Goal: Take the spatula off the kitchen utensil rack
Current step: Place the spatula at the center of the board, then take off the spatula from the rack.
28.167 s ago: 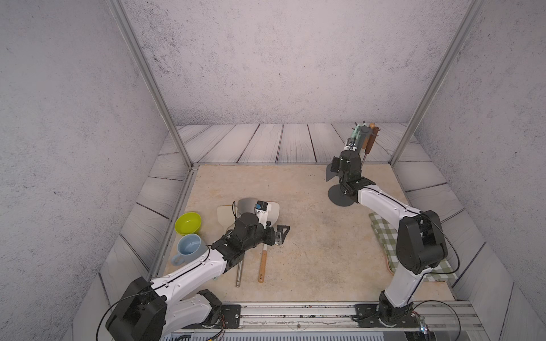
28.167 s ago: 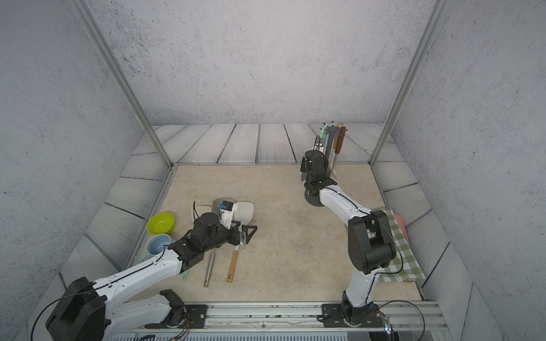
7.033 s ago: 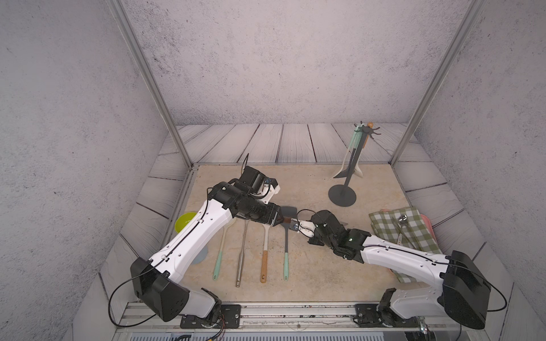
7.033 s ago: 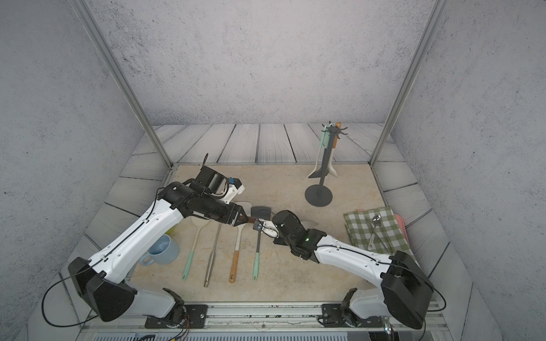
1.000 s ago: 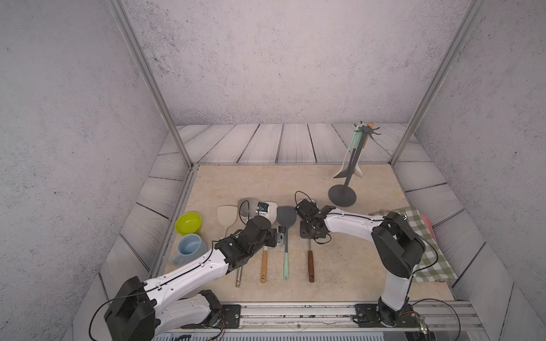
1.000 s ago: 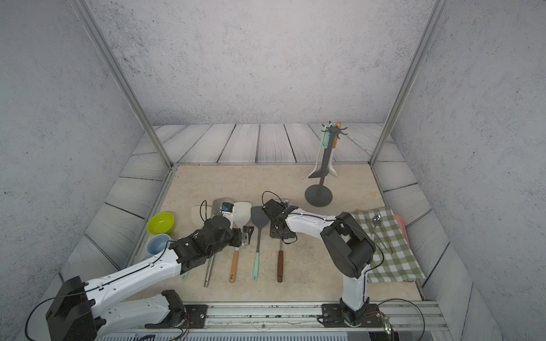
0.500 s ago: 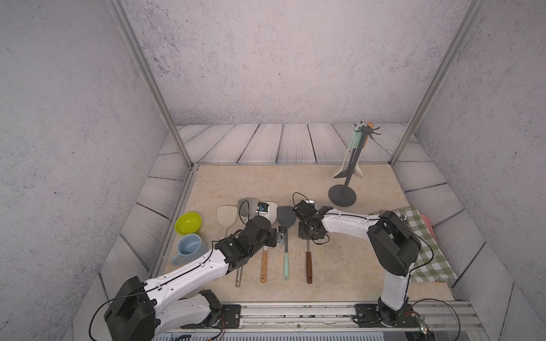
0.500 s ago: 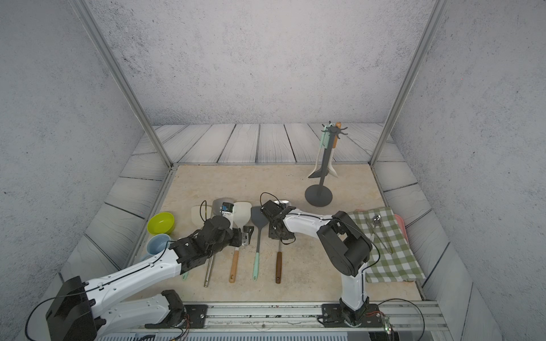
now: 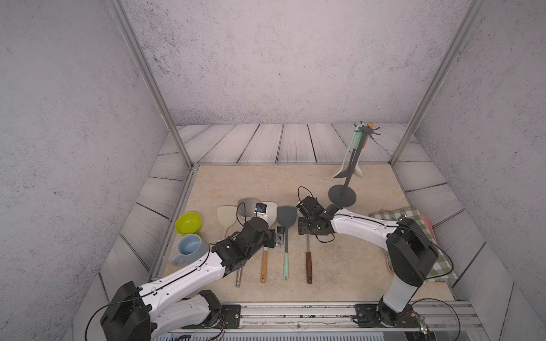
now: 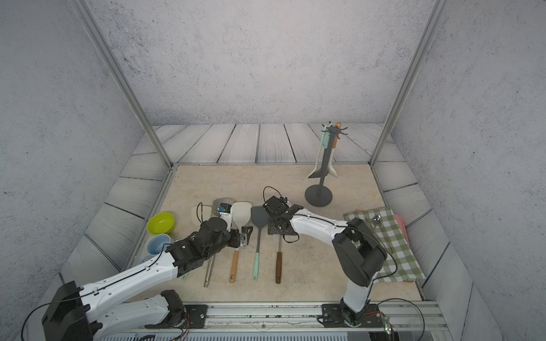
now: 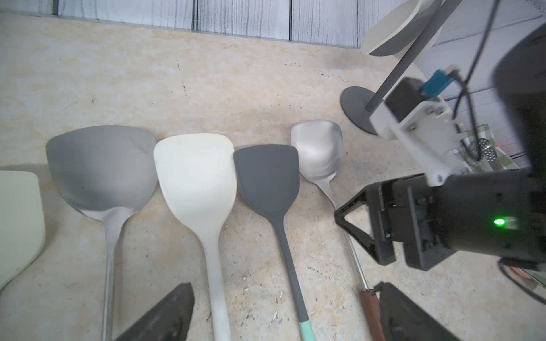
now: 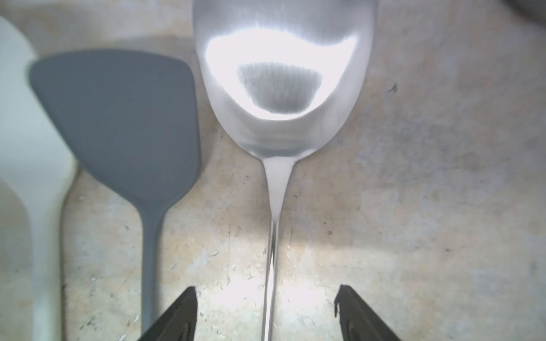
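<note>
- We find the steel spatula (image 9: 308, 267) off the kitchen utensil rack (image 9: 342, 196). It lies flat on the table (image 9: 251, 183) with its brown handle toward the robot, rightmost in a row of five utensils.
- The right gripper (image 12: 266, 288) sits low over the spatula's thin shaft, just behind the dished head. Its jaws stand apart, one on each side of the shaft and clear of it. We record it as released, grasping nothing.
- The left gripper (image 11: 283, 288) hovers over the handles of the cream spatula (image 11: 195, 177) and the dark grey spatula (image 11: 267, 177). Its jaws are spread wide and hold nothing.
- The rack stands upright toward the table's far right, near the steel spatula's head but apart from it. A pale-bladed utensil (image 11: 390, 32) hangs on it.
- A large steel turner (image 11: 102, 168) and a pale spatula (image 9: 226, 215) complete the row on the left.
- A green bowl (image 9: 188, 223) and a blue mug (image 9: 189, 251) sit at the table's left edge. A checked cloth (image 9: 396, 215) lies at the right.
</note>
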Robot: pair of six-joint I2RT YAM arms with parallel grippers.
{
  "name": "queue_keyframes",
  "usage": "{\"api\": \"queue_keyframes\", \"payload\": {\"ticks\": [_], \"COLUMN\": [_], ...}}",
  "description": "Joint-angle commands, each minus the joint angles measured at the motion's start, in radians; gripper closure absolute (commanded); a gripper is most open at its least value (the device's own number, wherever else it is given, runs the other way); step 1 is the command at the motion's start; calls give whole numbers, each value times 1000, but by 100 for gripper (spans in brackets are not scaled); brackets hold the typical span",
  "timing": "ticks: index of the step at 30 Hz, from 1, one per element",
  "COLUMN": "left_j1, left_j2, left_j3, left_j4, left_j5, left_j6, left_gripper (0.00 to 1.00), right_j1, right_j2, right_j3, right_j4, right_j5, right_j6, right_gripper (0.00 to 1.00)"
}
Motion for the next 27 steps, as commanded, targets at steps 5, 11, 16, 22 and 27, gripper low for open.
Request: {"api": "queue_keyframes", "payload": {"ticks": [5,11,16,22,27], "left_j1": [5,4,2,-11,-12], "left_j2": [-128,-268,-298,-113,58], "left_j3": [-47,-96,-77,30,114], "left_j4": [28,49,42,114,148], "left_j5": [16,29,13,65,131], "left_j6": [46,16,-11,5,93], "left_gripper": [1,1,1,1,1], "right_j1": [4,4,2,2,-21], "right_j2": [-250,-453,-614,-733,-787], "right_j3": [-84,-230,-374,-443,-483], "right_j4": [0,88,222,230,239], "right_j5": [71,83,152,245,254], "right_j6": [-165,-258,-295,-355,-388], "right_gripper": [1,1,1,1,1]}}
